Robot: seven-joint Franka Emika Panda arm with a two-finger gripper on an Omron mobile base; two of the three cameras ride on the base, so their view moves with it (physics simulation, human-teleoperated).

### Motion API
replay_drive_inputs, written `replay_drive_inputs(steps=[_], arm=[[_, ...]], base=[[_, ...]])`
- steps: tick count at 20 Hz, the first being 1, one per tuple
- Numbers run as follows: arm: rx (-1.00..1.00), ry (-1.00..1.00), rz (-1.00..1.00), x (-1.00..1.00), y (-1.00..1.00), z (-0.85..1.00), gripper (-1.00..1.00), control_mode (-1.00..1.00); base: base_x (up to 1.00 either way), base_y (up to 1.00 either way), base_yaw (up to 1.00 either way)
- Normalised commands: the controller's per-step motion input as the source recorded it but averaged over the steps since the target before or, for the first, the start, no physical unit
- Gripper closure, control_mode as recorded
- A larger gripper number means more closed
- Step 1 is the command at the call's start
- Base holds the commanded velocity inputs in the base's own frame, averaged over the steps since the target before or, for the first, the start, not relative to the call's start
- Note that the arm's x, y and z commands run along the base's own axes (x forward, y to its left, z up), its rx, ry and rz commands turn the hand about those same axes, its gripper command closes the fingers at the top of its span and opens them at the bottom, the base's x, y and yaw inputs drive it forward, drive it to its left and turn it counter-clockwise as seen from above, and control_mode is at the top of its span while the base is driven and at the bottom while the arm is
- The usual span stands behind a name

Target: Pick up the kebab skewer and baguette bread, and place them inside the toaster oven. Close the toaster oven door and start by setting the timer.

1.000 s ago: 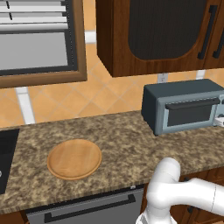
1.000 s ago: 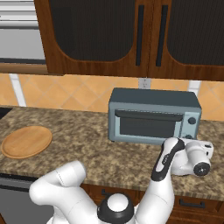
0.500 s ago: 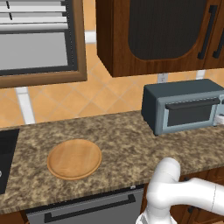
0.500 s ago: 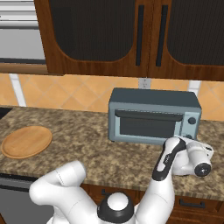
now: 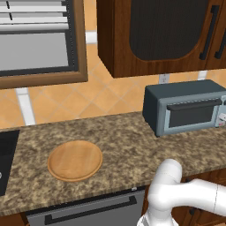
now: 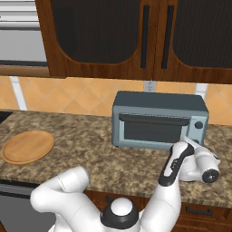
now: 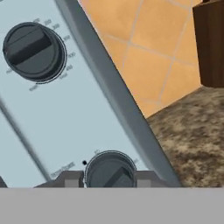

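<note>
The grey-blue toaster oven [image 5: 185,112] [image 6: 158,118] stands on the granite counter with its door [image 6: 152,131] shut, the dark handle bar along the top. My gripper [image 6: 187,141] [image 7: 109,177] is at the control strip on the oven's right. In the hand view its two fingertips [image 7: 72,178] flank the lower round knob [image 7: 110,169] and touch its sides. A second dark knob [image 7: 33,50] sits higher on the strip. The kebab skewer and the baguette bread are hidden from view.
A bare round wooden plate [image 5: 75,160] [image 6: 27,146] lies on the counter to the left. Dark wood cabinets [image 6: 136,36] hang above the oven. A black cooktop [image 5: 6,154] borders the counter's far left, and a dishwasher front [image 5: 88,209] sits under the counter edge.
My hand has turned at the oven's control strip. The oven, its door and the plate stand as before.
</note>
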Motion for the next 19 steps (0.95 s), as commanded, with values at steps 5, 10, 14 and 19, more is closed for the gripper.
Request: replay_drive_inputs(steps=[5, 10, 14, 19], arm=[[0.30, 0.00, -0.03, 0.00, -0.09, -0.04, 1.00, -1.00], [0.32, 0.00, -0.02, 0.00, -0.12, -0.05, 1.00, -1.00], [0.33, 0.00, -0.03, 0.00, -0.13, -0.04, 1.00, -1.00], [0.32, 0.00, -0.04, 0.00, -0.09, -0.01, 1.00, -1.00]], base=[[0.00, 0.00, 0.00], [0.00, 0.00, 0.00], [0.00, 0.00, 0.00], [0.00, 0.00, 0.00]])
